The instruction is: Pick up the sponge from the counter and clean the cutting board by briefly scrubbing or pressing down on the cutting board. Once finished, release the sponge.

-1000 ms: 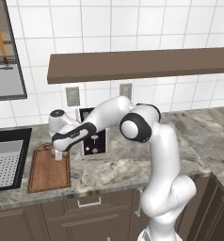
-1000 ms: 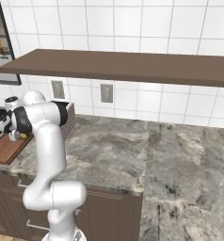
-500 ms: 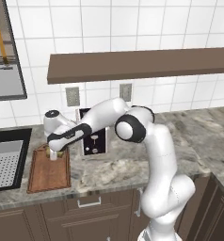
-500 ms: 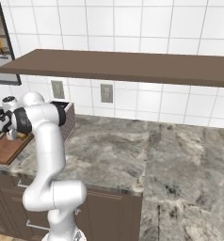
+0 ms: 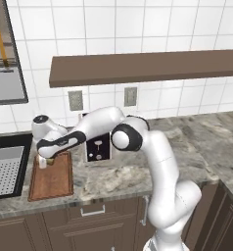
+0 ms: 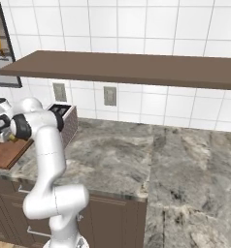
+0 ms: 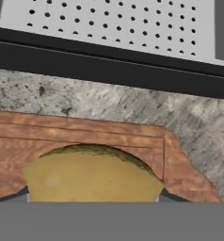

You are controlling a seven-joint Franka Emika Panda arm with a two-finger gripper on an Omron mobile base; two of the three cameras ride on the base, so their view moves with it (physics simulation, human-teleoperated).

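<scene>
The sponge (image 7: 92, 174) sat clamped between the fingers (image 5: 46, 162), a rounded mustard-yellow block bulging out past them in the hand view. It was held over the cutting board (image 5: 52, 176), at the board's far end near the back of the counter (image 5: 138, 171), low enough that it looked to be touching or nearly touching the wood; contact itself could not be confirmed. The board lay along the counter's left part, just beside the sink (image 5: 6, 166), with the toaster (image 5: 98, 148) on its other side.

The sponge seemed light and soft: it would likely squash under pressure and spring back, so a firm pinch across its middle, as here, should keep it from twisting out during a scrub. Pressing down would probably flatten it rather than skid it, though the board's raised rim (image 7: 163, 146) could catch its edge near a corner. The scrubbing step looked underway or about to start, with release still to come.
</scene>
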